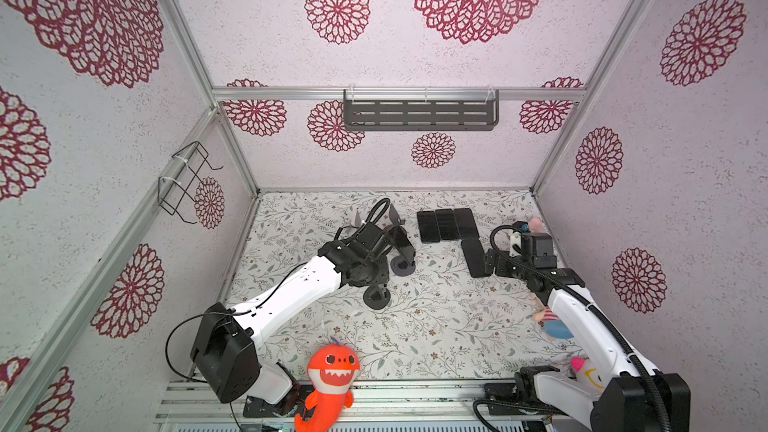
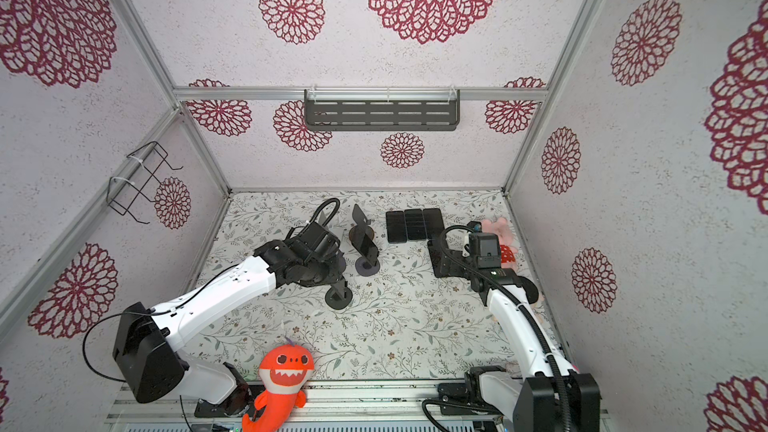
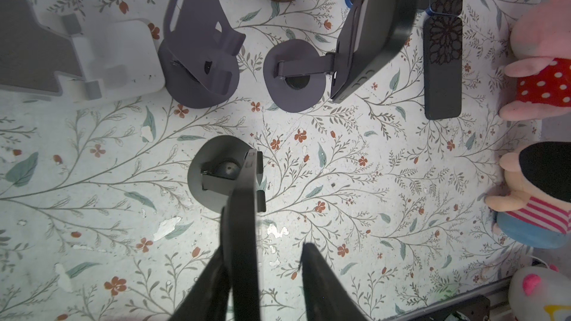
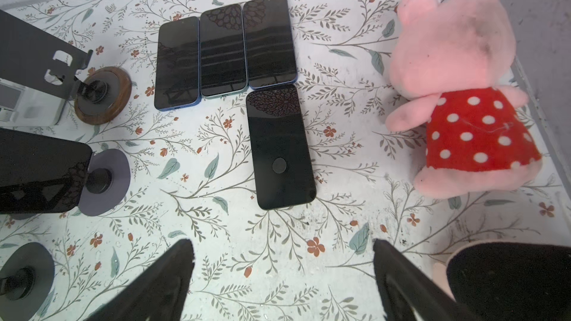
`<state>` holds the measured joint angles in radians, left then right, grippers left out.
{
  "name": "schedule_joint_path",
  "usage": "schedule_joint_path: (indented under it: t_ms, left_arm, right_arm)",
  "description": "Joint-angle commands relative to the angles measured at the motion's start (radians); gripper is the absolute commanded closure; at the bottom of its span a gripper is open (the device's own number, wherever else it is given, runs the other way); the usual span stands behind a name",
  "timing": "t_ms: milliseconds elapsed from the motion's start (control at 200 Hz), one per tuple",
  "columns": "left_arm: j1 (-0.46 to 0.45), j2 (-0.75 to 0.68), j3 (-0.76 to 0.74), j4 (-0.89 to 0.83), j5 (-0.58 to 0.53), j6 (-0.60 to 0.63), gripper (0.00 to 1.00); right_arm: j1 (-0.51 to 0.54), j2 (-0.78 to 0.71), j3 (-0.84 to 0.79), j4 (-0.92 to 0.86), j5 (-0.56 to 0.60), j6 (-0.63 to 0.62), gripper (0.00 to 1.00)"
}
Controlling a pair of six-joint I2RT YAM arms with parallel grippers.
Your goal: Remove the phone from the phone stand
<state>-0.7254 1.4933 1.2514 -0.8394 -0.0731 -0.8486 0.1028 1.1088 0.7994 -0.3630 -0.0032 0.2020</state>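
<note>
In the left wrist view a dark phone (image 3: 244, 236) shows edge-on, standing upright on a phone stand with a round dark-grey base (image 3: 213, 177). My left gripper (image 3: 264, 243) straddles this phone. One finger (image 3: 213, 273) touches its side. The other finger (image 3: 318, 273) stands apart from it with table showing between, so the gripper is open. In both top views the left wrist hides that phone; only the stand's base (image 1: 377, 297) shows. Another phone (image 3: 377, 26) leans on a second stand (image 3: 293, 75). My right gripper (image 4: 281, 242) is open and empty above the table.
Several phones (image 1: 446, 224) lie flat at the back right, one (image 4: 281, 149) just ahead of the right gripper. Empty stands: purple (image 3: 197, 57), white (image 3: 108, 57), wooden-based (image 4: 103, 97). A pink plush pig (image 4: 463, 88), a striped doll (image 3: 537, 205) and an orange shark (image 1: 330, 371) line the edges.
</note>
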Motion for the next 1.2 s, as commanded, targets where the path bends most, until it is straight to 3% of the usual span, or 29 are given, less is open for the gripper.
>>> schedule_joint_path:
  t_ms: [0,390,595,1016,1196]
  left_arm:
    - [0.01,0.007,-0.009,0.007,-0.008,-0.02,0.67]
    - [0.023,0.019,0.003,-0.009,-0.011,0.0,0.85]
    - [0.032,0.028,-0.004,0.007,0.007,0.014,0.89]
    - [0.042,0.027,0.035,-0.012,0.044,0.048,0.94]
    - [0.054,0.013,0.109,-0.051,0.05,0.131,0.98]
  right_arm:
    - [0.004,-0.001,-0.004,0.025,0.001,-0.016,0.06]
    - [0.004,0.017,-0.006,0.021,-0.027,-0.039,0.06]
    - [0.004,0.045,-0.038,0.121,-0.235,-0.052,0.01]
    - [0.006,0.076,0.006,0.126,-0.273,-0.055,0.04]
    - [0.01,0.038,-0.006,0.178,-0.517,-0.087,0.04]
